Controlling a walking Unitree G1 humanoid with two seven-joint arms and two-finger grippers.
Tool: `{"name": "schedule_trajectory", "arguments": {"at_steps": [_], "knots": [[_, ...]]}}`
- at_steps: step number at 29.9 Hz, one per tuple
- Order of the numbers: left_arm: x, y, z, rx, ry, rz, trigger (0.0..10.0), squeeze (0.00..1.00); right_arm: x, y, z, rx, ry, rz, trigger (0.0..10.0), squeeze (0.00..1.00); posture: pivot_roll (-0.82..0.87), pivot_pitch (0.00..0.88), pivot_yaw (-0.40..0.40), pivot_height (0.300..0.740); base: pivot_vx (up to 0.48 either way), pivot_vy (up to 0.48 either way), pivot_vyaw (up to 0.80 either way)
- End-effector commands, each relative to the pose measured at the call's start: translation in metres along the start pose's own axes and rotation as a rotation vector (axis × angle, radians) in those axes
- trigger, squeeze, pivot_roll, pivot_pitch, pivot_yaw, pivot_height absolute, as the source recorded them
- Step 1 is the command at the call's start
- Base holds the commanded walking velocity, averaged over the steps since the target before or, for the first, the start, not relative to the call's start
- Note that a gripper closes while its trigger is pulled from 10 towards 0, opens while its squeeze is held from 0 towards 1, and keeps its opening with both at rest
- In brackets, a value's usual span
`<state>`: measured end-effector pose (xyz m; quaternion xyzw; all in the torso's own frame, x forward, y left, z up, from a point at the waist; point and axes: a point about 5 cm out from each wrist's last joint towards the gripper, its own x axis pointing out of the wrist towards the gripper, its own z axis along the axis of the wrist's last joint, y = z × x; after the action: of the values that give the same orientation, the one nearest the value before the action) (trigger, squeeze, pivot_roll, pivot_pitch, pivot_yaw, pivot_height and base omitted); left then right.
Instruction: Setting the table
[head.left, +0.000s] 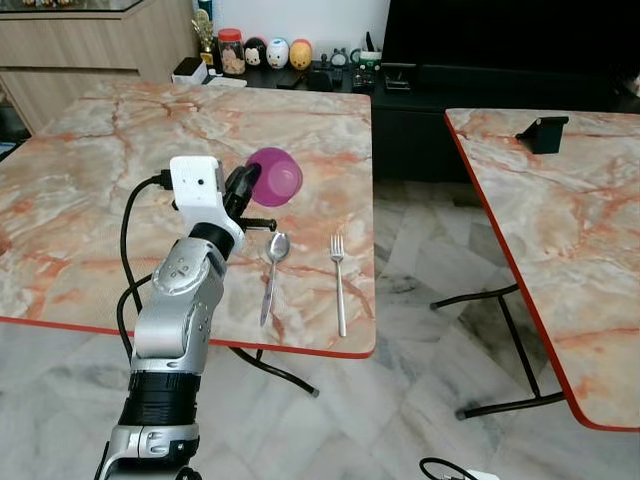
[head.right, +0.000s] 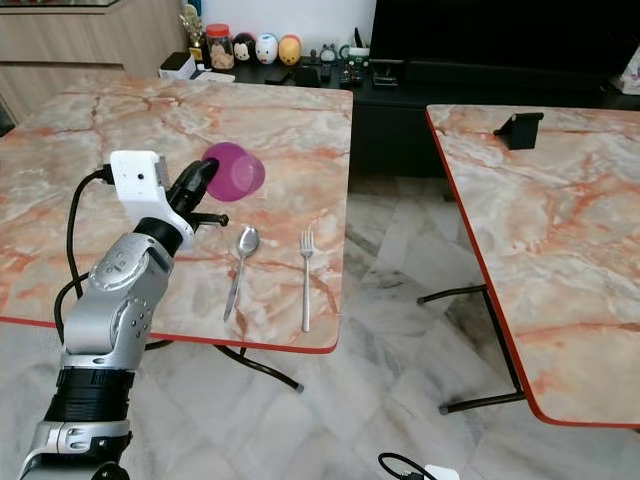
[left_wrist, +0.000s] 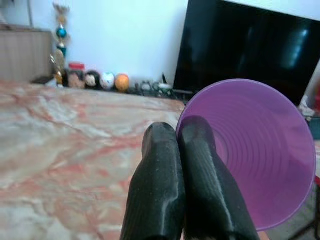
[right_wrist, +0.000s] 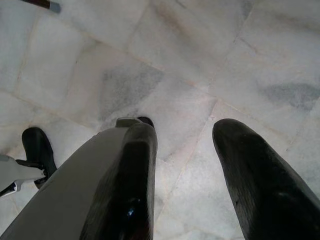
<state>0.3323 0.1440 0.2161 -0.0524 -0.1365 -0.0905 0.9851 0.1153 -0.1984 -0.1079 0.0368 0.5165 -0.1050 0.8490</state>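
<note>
Table-setting is judged partly done: the purple cup (head.left: 275, 176) is held tipped on its side in the air over the marble table (head.left: 90, 190) by the raised left gripper (head.left: 248, 185), pinched onto its rim, while the spoon (head.left: 271, 272) and fork (head.left: 339, 281) are already laid side by side.

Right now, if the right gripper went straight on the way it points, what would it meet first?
The right gripper points down with its fingers apart, and the first thing in its line looks to be the tiled floor. Depth is unclear, but nothing else seems to lie between.
</note>
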Motion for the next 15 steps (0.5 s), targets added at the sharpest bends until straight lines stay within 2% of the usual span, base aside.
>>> {"name": "schedule_trajectory", "arguments": {"at_steps": [1,2,3,4,9,15], "knots": [[-0.006,0.004,-0.001,0.047,-0.021,0.027,10.0,0.00,0.000,-0.002,-0.001,0.016,-0.002,-0.010,10.0,0.00,0.13,0.000,-0.042,0.711,0.000,0.000,0.00],[-0.010,0.011,-0.005,0.068,-0.021,0.063,10.0,0.00,0.000,-0.003,-0.001,0.019,-0.004,-0.012,10.0,0.00,0.13,0.000,-0.044,0.711,0.000,0.000,0.00],[-0.010,0.011,-0.005,0.068,-0.021,0.063,10.0,0.00,0.000,-0.003,-0.001,0.019,-0.004,-0.012,10.0,0.00,0.13,0.000,-0.044,0.711,0.000,0.000,0.00],[-0.015,0.018,-0.006,0.120,-0.032,0.088,10.0,0.00,0.000,-0.003,-0.001,0.021,-0.005,-0.014,10.0,0.00,0.13,0.000,-0.049,0.711,0.000,0.000,0.00],[-0.022,0.031,-0.002,0.227,-0.069,0.120,10.0,0.00,0.000,-0.004,0.000,0.022,-0.010,-0.018,10.0,0.00,0.15,0.000,-0.057,0.711,0.000,0.000,0.00],[-0.029,0.040,-0.010,0.228,-0.053,0.150,10.0,0.00,0.000,-0.004,0.001,0.024,-0.014,-0.018,10.0,0.00,0.14,0.000,-0.059,0.711,0.000,0.000,0.00]]}}
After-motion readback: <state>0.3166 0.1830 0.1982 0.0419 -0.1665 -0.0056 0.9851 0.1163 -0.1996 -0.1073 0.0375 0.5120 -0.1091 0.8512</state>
